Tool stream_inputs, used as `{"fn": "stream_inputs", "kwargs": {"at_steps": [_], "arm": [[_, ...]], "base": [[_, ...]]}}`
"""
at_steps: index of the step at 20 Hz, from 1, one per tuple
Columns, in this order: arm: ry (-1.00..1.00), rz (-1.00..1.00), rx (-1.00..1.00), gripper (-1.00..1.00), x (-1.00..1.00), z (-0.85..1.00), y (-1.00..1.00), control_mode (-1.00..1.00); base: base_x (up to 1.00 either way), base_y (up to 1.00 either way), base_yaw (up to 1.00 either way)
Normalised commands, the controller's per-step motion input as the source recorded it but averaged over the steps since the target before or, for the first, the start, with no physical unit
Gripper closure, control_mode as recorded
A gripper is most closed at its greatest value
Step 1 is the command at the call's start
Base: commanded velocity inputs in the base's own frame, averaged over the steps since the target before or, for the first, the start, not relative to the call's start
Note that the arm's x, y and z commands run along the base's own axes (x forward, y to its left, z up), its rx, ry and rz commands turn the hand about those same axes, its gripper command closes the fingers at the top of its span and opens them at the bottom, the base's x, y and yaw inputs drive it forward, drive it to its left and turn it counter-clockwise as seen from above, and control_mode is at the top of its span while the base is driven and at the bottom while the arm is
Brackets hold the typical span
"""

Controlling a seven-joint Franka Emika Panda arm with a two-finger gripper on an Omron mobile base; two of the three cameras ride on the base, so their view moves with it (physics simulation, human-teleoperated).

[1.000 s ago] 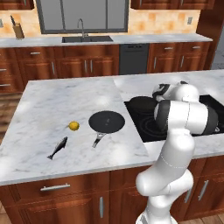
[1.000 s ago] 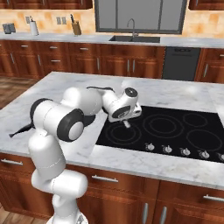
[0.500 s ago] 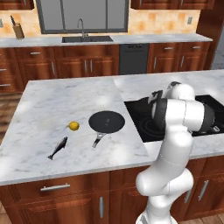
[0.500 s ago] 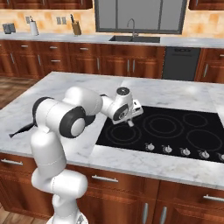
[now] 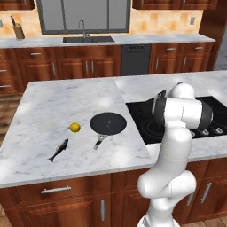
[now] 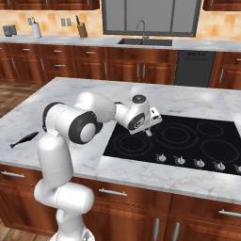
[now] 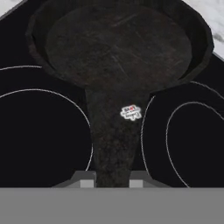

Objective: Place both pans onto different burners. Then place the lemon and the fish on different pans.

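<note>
Your end effector [image 7: 112, 177] is pinched on the handle of the first pan [image 7: 118, 43], carrying it over the cooktop [image 6: 188, 141] between burner rings. Next, centre it on one ring and let go. The second pan [image 5: 108, 123], lemon [image 5: 75, 127] and fish [image 5: 59, 150] wait on the bench [image 5: 53, 106].

A black pan [image 7: 118, 43] lay over the black glass cooktop [image 7: 39, 135] | its dark handle [image 7: 114, 144], bearing a small white label, ran down between two grey fingers [image 7: 83, 179] that clasped it | thin grey burner rings [image 7: 89, 131] curved on either side | pale marble table [image 7: 212, 13] showed at the corner.
</note>
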Motion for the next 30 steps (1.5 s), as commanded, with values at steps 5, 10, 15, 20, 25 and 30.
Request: {"fn": "stream_inputs", "kwargs": {"at_steps": [5, 10, 15, 20, 25, 30], "arm": [[0.0, 0.0, 0.0, 1.0, -0.01, 0.0, -0.5, -1.0], [0.0, -0.02, 0.0, 1.0, -0.17, 0.0, -0.41, -1.0], [0.0, -0.03, 0.0, 1.0, -0.32, -0.01, -0.34, -1.0], [0.0, -0.01, 0.0, 1.0, -0.22, -0.03, -0.37, -1.0], [0.0, 0.0, 0.01, 1.0, -0.07, -0.09, -0.41, -1.0], [0.0, 0.0, 0.0, 1.0, 0.0, -0.19, -0.43, -1.0]], "base": [[0.0, 0.0, 0.0], [0.0, 0.0, 0.0], [0.0, 0.0, 0.0], [0.0, 0.0, 0.0], [0.0, 0.0, 0.0], [0.0, 0.0, 0.0]]}}
